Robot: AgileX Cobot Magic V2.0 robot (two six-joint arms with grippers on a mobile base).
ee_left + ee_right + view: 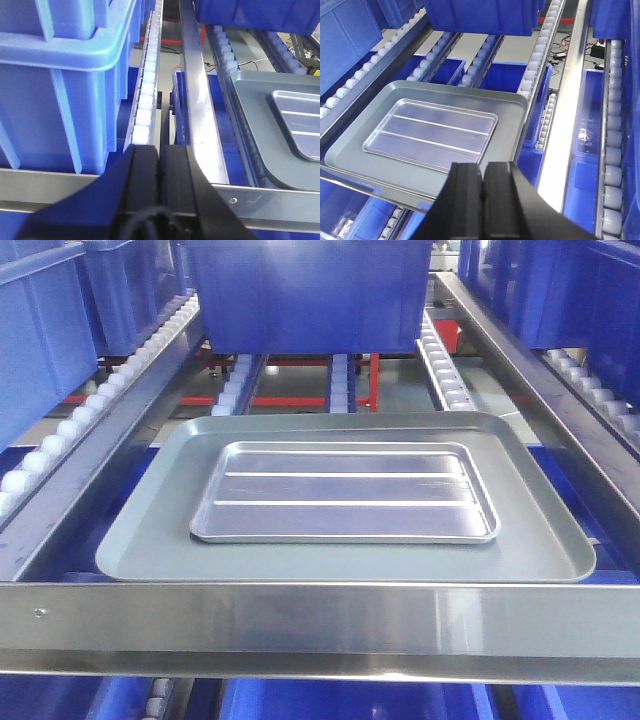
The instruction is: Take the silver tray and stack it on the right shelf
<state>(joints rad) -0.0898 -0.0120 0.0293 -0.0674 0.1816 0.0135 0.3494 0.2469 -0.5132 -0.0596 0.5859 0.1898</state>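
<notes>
The silver tray (345,492), shiny with two long ridges, lies flat inside a larger dull blue-grey tray (150,540). Both rest on the middle lane of the rack, just behind its shiny front crossbar (320,615). My left gripper (159,150) is shut and holds nothing. It hangs in front of the crossbar (280,200), left of the trays, with the silver tray (300,120) at the far right of its view. My right gripper (483,167) is also shut and holds nothing. It hangs in front of the near right corner of the larger tray (510,107), apart from the silver tray (432,132). Neither gripper shows in the front view.
A big blue bin (310,290) sits further up the same rack, behind the trays. Stacked blue bins (60,75) fill the lane to the left. Rails of white rollers (440,360) and steel dividers (570,100) flank the trays. More blue bins lie on the level below.
</notes>
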